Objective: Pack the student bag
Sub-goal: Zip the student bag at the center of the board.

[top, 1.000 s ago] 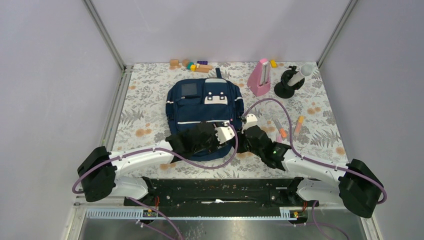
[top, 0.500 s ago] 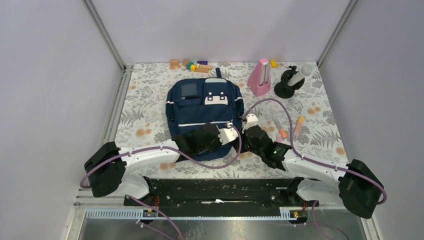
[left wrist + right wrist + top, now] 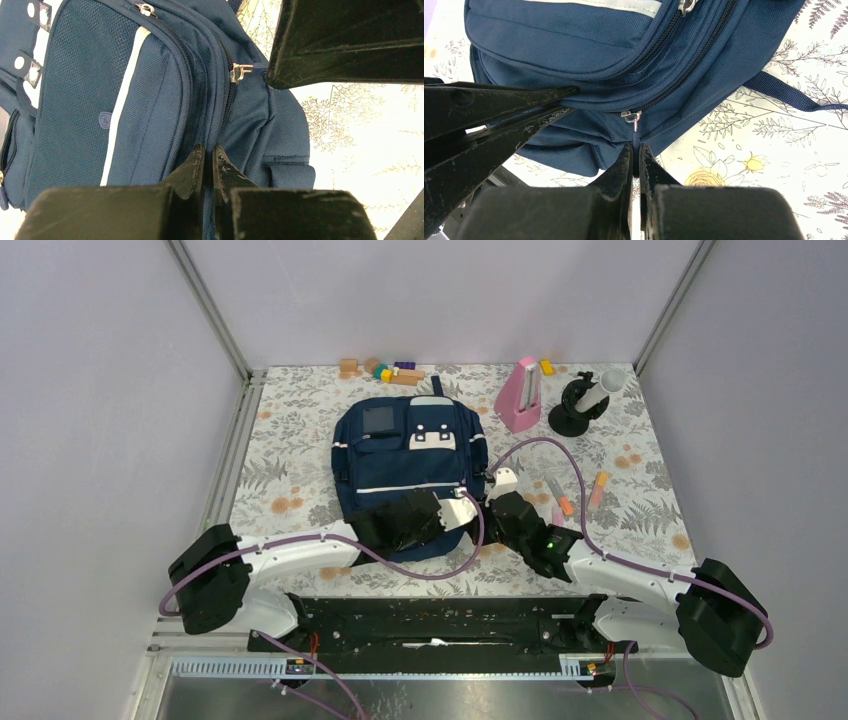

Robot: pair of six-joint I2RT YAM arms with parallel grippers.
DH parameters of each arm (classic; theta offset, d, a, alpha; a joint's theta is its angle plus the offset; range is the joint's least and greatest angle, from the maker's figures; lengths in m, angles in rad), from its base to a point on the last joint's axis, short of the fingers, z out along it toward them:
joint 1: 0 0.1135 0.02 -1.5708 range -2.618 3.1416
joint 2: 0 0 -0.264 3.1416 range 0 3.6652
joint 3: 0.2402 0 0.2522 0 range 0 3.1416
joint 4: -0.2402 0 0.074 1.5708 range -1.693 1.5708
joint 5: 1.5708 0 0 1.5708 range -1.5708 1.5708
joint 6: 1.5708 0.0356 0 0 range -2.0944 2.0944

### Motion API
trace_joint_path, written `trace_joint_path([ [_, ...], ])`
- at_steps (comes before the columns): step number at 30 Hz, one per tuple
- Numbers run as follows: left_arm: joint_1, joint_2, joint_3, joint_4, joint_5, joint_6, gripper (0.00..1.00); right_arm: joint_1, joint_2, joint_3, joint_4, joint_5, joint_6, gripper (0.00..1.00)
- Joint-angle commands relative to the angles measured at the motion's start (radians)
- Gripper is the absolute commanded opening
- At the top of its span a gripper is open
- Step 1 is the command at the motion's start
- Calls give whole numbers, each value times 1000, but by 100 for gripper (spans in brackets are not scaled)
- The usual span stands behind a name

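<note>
Student bag: arms low; left claw nips fabric, right claw zipper pull.

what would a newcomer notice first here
The navy bag lies flat in the middle of the floral table, and both grippers meet at its near right side. There the right gripper is shut on the zip pull, and the left gripper pinches the bag's fabric beside it. A pink metronome stands far right.
</note>
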Motion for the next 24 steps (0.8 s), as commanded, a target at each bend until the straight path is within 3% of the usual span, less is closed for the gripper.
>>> trace_joint_path([
  [1,-4,-57,17,-63,-51,-18,0,-20,-10,-6,2,69,4,0],
  [24,-30,-177,11,-208,-92,-95,0,-120,-11,17,-42,55,-39,0],
])
